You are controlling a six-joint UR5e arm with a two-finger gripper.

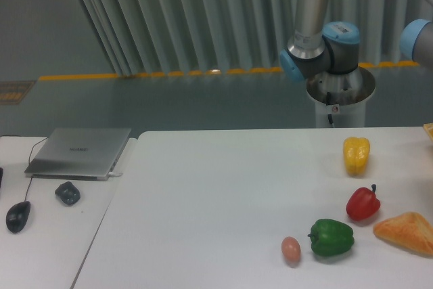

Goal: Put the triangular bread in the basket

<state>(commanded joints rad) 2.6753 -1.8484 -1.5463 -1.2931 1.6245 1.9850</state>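
Note:
The triangular bread [406, 232] is a golden-orange wedge lying on the white table near the right edge, towards the front. The basket is out of view; only a small orange sliver [429, 130] shows at the right edge and I cannot tell what it is. The arm's base and joints [323, 52] stand behind the table at the back right. The gripper itself is out of the frame.
Left of the bread lie a red pepper [362, 203], a green pepper [332, 237] and a small tan egg [291, 249]. A yellow pepper [356, 155] sits farther back. On the left table are a laptop [80, 151], a mouse [18, 216] and a dark object [67, 193].

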